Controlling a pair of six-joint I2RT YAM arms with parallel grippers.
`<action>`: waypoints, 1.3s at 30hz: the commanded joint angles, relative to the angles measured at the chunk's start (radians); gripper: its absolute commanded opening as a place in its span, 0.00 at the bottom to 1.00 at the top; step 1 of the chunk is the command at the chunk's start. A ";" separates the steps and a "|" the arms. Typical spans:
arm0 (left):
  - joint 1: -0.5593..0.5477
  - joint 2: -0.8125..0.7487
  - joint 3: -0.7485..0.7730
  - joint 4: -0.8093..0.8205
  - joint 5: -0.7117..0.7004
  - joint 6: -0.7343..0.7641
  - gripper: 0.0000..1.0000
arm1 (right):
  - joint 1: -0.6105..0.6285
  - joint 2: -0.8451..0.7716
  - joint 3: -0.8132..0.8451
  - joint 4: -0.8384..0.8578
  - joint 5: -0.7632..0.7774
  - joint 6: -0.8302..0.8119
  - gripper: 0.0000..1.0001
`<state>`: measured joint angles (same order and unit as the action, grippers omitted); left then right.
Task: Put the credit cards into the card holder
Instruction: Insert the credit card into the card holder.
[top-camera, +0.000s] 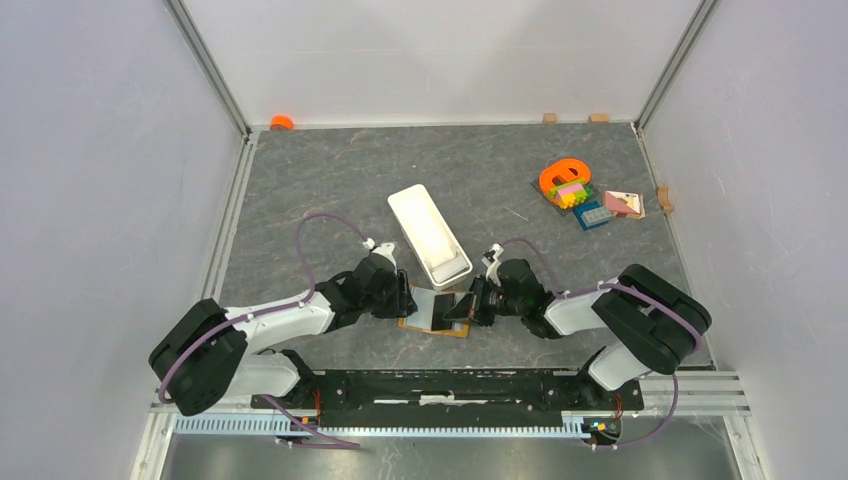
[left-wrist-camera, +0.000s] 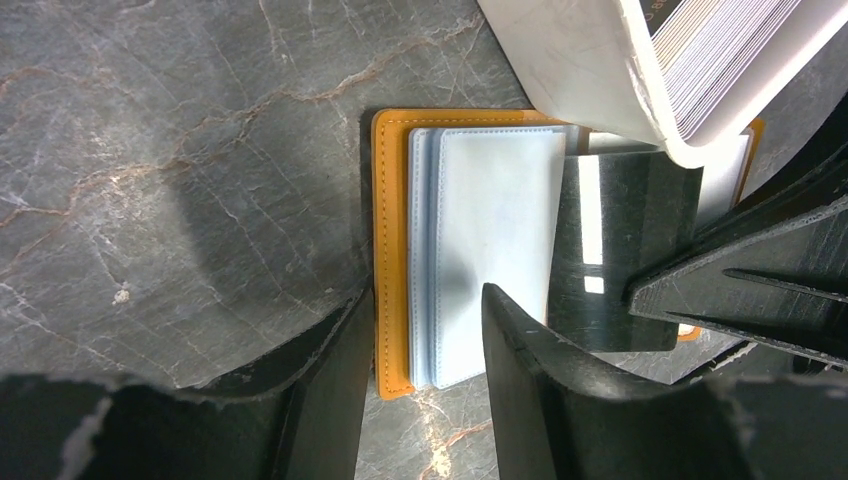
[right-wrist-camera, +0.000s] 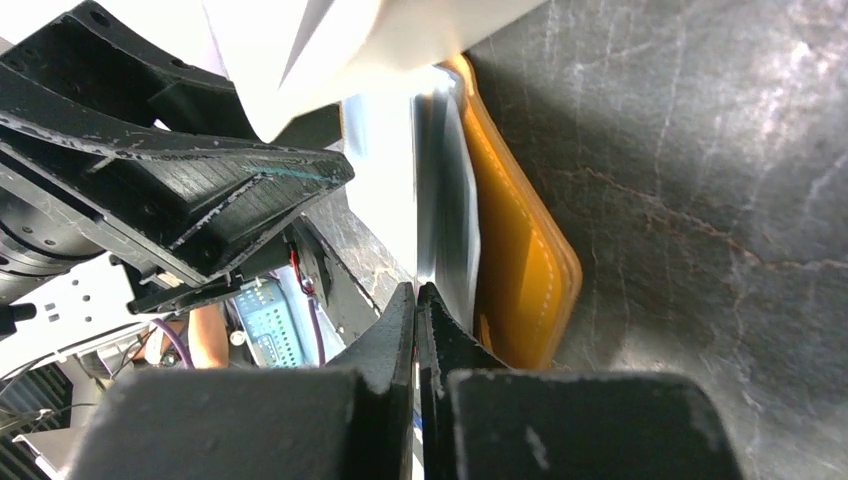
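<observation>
Card holder (left-wrist-camera: 392, 250) lies open and flat on grey stone table (left-wrist-camera: 150, 150), at 6 o'clock of the tabletop by the near edge, between the two pincers. Left gripper (left-wrist-camera: 428, 300) is spread and straddles the holder's 9 o'clock side: one finger off the orange border on the table, the other over the pale pocket, nothing pinched. Right gripper (right-wrist-camera: 416, 292) is pressed together on the edge of a glossy black card (left-wrist-camera: 620, 240), which lies over the holder's 3 o'clock half. Holder: orange-tan cover, stitched edge, pale blue-grey pockets. White tray (left-wrist-camera: 580, 70) with stacked cards (left-wrist-camera: 725, 60) at the holder's 12 o'clock, overhanging its far corner. Toy blocks (top-camera: 572, 187) at 2 o'clock, well apart.
</observation>
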<state>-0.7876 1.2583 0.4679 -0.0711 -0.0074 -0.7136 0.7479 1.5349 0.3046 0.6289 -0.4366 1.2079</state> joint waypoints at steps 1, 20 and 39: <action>-0.004 0.043 -0.013 -0.064 -0.031 0.047 0.51 | -0.005 0.023 0.048 0.035 -0.002 0.000 0.00; -0.004 0.048 -0.012 -0.063 -0.017 0.054 0.49 | -0.009 0.054 0.041 -0.045 0.086 -0.073 0.00; -0.004 0.010 -0.069 0.035 0.129 0.035 0.44 | 0.072 0.108 0.040 0.057 0.135 -0.007 0.00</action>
<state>-0.7845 1.2610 0.4526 -0.0364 0.0181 -0.7006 0.7979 1.6272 0.3347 0.7109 -0.3553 1.2083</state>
